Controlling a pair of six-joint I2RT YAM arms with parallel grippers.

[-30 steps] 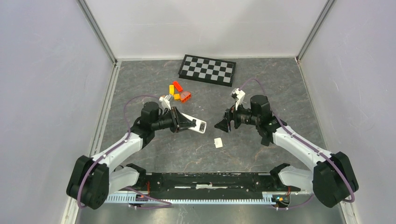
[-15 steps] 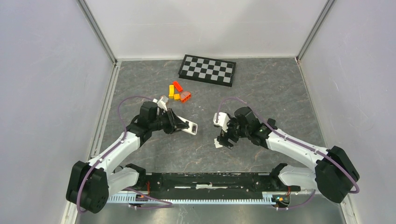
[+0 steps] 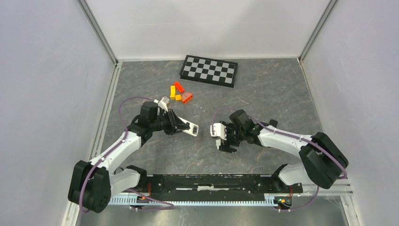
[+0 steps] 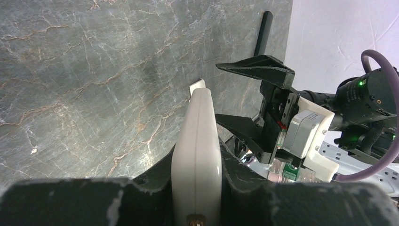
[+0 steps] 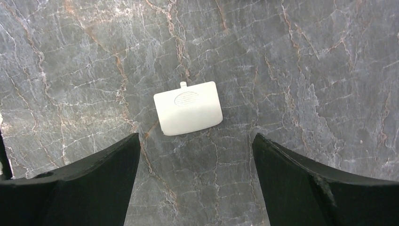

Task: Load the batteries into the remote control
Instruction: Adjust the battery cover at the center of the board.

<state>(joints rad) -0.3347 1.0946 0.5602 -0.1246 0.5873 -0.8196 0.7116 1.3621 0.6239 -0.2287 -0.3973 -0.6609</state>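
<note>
Lying on veined stone [image 5: 291,70] is a rounded lid [image 5: 188,107].

Top cam: high behind the near edge, looking down on the whole table [image 3: 263,94]; left wrist cam: close, sighting along the remote [image 4: 197,136] at the right gripper [image 4: 217,92], which top also shows; right wrist cam: close, straight down on a white cover [image 5: 188,107].
</note>
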